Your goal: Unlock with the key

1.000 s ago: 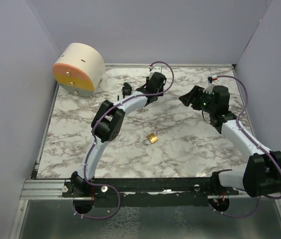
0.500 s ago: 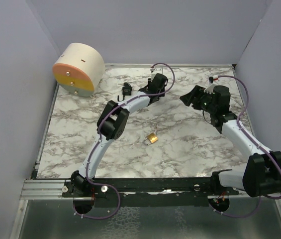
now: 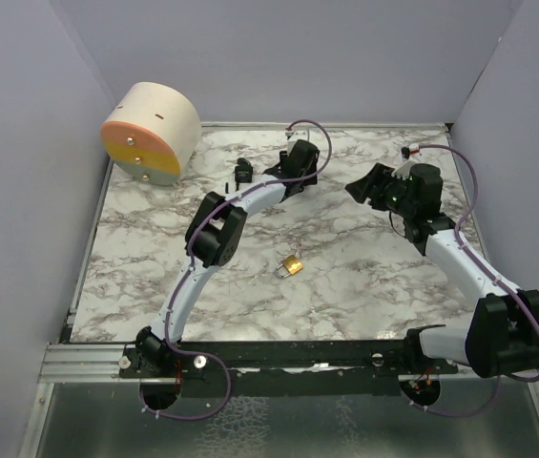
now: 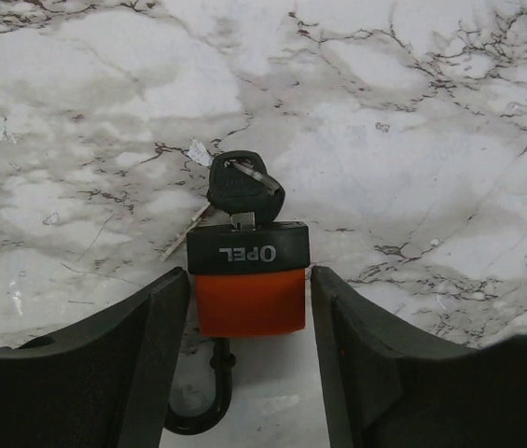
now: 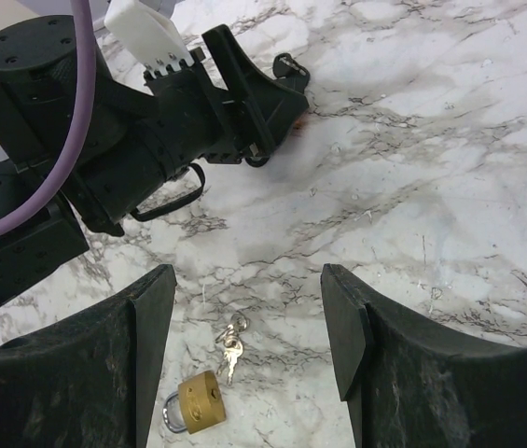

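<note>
**A:** Where is the lock?

**B:** The orange padlock (image 4: 249, 303) lies flat on the marble tabletop (image 4: 412, 140), between the two fingers of the left claw (image 4: 249, 280). A black key (image 4: 244, 187) sits in its keyhole.

**A:** Does the claw pinch it?

**B:** I cannot tell. The fingers stand right at its sides, but whether they press it is not clear. The shackle (image 4: 209, 411) is partly hidden behind one finger.

**A:** And the right claw (image 5: 247, 280)?

**B:** It is spread, with nothing inside, above the tabletop and well apart from the orange padlock. Below it lies a brass padlock (image 5: 198, 399) with small keys (image 5: 229, 345), too small to count.
</note>
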Tool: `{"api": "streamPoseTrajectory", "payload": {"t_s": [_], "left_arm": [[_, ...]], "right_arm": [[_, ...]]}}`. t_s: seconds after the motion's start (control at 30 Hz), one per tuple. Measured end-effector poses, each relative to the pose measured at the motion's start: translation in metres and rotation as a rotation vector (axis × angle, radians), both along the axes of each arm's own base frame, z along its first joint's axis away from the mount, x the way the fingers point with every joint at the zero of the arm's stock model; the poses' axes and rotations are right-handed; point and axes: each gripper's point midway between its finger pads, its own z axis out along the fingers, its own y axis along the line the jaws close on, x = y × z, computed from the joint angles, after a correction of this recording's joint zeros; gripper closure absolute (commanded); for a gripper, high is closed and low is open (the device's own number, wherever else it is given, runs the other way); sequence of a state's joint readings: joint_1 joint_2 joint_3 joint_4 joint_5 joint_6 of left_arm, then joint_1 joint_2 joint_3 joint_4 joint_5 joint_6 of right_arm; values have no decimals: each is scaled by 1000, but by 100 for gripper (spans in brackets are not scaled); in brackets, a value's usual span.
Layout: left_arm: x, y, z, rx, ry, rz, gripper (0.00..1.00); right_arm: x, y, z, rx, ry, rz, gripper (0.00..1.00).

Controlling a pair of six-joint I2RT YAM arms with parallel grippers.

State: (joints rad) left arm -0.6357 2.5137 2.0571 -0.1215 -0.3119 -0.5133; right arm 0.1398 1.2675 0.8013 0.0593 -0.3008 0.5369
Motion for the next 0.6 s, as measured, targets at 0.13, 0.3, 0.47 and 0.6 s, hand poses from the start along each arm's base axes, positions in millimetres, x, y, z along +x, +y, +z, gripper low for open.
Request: {"api": "streamPoseTrajectory", "payload": {"t_s": [0.13, 0.3, 0.47, 0.6], "left_arm": [[2, 0, 1, -14, -2, -1, 2], [3, 0, 3, -25, -1, 0, 1], [-7, 6, 17, -29, -11, -6, 1], [-26, 20, 62, -48, -74, -25, 1]], "right_arm": [[0, -1, 1, 0, -2, -4, 36], [0, -2, 2, 0, -6, -4, 36], [0, -2, 2, -6, -8, -2, 29], [0, -2, 2, -14, -14, 5, 21]]}}
